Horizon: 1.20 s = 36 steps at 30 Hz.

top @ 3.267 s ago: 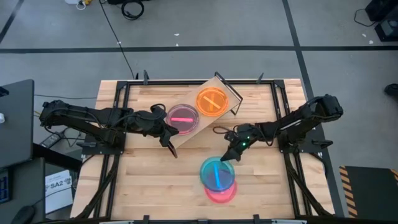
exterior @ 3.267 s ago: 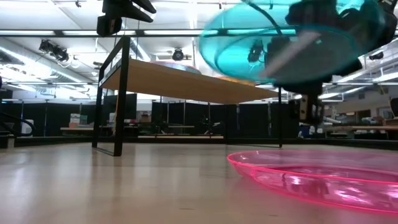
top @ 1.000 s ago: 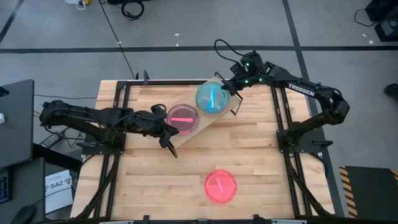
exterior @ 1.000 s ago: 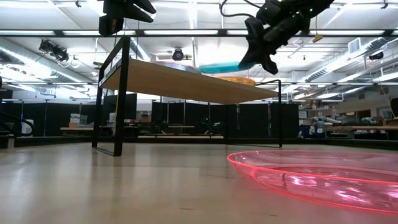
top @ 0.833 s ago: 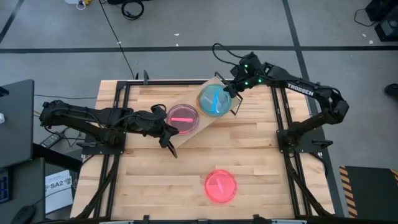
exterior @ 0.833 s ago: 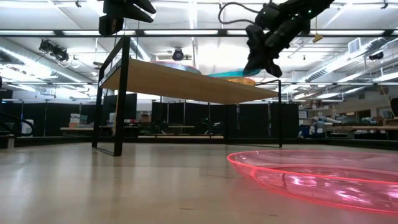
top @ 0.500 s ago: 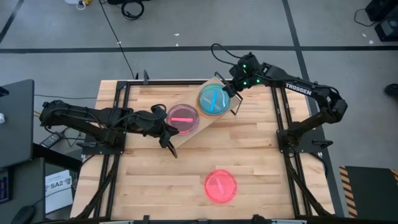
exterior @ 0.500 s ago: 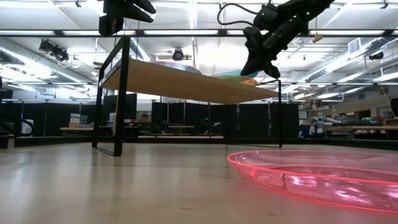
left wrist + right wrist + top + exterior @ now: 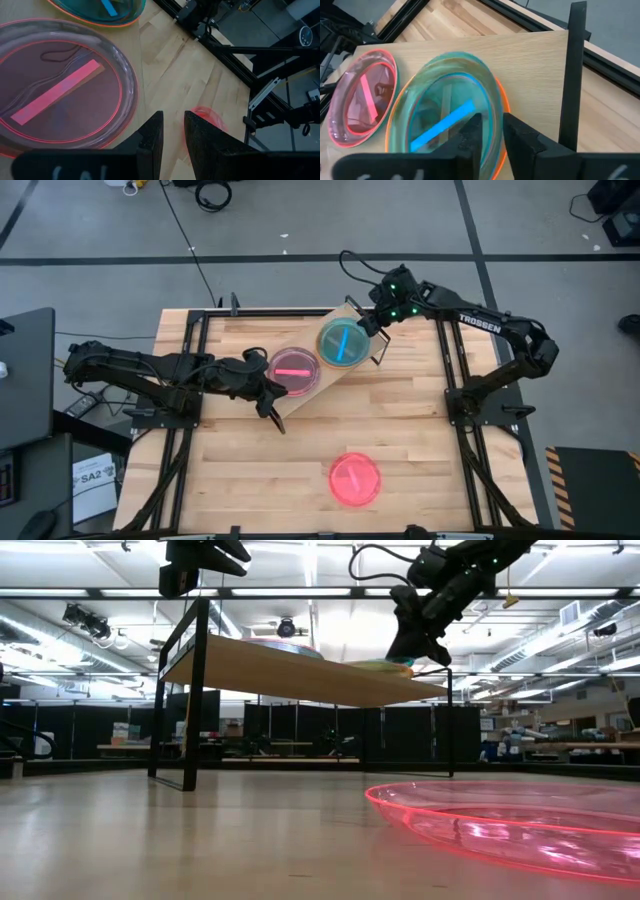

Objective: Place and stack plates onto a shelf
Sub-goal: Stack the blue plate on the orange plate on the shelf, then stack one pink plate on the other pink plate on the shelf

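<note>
The shelf [image 9: 318, 387] stands askew at the table's far middle. On it a blue plate [image 9: 340, 343] lies nested on an orange plate [image 9: 500, 102], with a pink plate [image 9: 292, 370] beside them. A second pink plate [image 9: 355, 478] lies on the table near its front edge. My right gripper [image 9: 492, 137] is open at the blue plate's far right rim, one finger on each side of it. My left gripper [image 9: 270, 402] hovers open over the shelf's near left end, with nothing between its fingers. My right gripper has the blue plate's rim [image 9: 492, 117] in the narrow gap between its fingers, coming slanting down from the table's far right. Whether a finger touches the rim, I cannot tell. The plate lies level on the orange plate.
The shelf's black wire leg [image 9: 572, 80] stands close beside my right gripper. The table's black frame rails [image 9: 455, 370] run along both sides. Bare tabletop [image 9: 260, 470] lies between the shelf and the front edge.
The blue plate has come over from above the pink plate near the table's front edge and now lies nested on the orange plate. My right gripper has moved up and across from the front to the shelf, carrying the blue plate.
</note>
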Each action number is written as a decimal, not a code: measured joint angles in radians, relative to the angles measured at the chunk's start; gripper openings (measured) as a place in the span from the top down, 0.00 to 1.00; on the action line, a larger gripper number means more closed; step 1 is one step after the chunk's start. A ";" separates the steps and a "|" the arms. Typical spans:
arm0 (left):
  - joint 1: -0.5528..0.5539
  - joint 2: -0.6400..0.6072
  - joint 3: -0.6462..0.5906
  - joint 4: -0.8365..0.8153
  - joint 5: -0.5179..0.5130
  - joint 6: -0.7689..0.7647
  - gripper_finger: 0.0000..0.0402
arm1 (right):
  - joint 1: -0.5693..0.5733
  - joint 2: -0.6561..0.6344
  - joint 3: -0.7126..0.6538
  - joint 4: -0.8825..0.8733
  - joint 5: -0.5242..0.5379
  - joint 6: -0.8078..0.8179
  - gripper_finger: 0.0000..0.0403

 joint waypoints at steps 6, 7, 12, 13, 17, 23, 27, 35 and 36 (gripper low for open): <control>0.000 0.000 0.000 0.000 0.000 0.001 0.79 | 0.006 0.000 0.000 0.000 0.025 -0.008 0.68; 0.000 0.000 0.000 0.000 0.000 0.001 0.79 | 0.006 0.000 0.000 0.000 0.025 -0.008 0.67; 0.000 0.000 0.000 0.000 0.000 0.001 0.79 | 0.006 0.000 -0.001 0.013 0.025 -0.007 0.59; 0.000 0.000 0.000 0.000 0.000 0.001 0.79 | 0.006 0.000 -0.001 0.018 0.024 0.000 0.58; 0.000 0.000 0.000 0.000 0.000 0.001 0.79 | 0.006 -0.001 -0.001 0.035 0.015 0.037 0.57; 0.000 0.000 0.000 0.000 0.000 0.001 0.79 | -0.010 -0.010 -0.001 0.037 -0.017 0.018 0.57; 0.000 0.000 0.000 0.000 0.000 0.001 0.79 | -0.034 -0.040 0.030 0.026 -0.032 -0.007 0.57; 0.000 0.000 0.000 -0.003 0.000 0.001 0.79 | 0.005 -0.160 0.091 0.023 -0.038 -0.010 0.57; 0.000 0.000 0.000 -0.006 0.000 0.001 0.79 | 0.021 -0.180 0.093 0.023 -0.039 -0.009 0.57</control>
